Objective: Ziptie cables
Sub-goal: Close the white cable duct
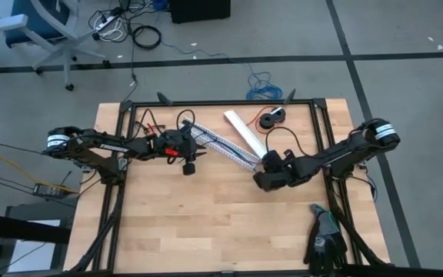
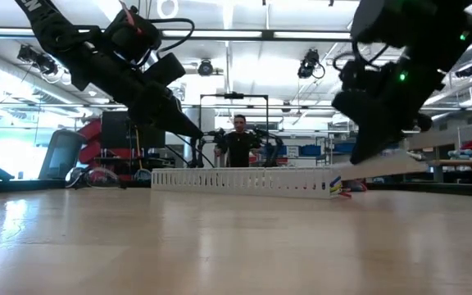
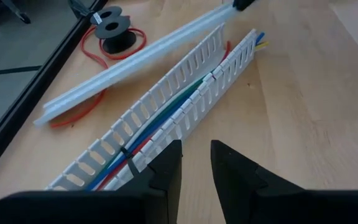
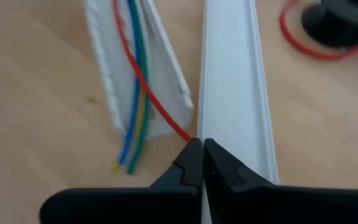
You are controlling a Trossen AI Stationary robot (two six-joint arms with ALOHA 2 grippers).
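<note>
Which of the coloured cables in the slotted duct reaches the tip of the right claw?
The red cable: it crosses over the others to the shut right claw, while blue, green and yellow end short.

The cables [image 4: 135, 93] are red, blue, green and yellow; the slotted duct [image 3: 166, 118] and its cover [image 4: 235, 93] are white; the counter [image 1: 206, 223] is pale wood.

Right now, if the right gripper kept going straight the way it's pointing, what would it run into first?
The right gripper, shut, points along the long white cover strip, with a red wire of the cables ending right at its tips. It would probably slide along that strip first; depth is hard to judge.
</note>
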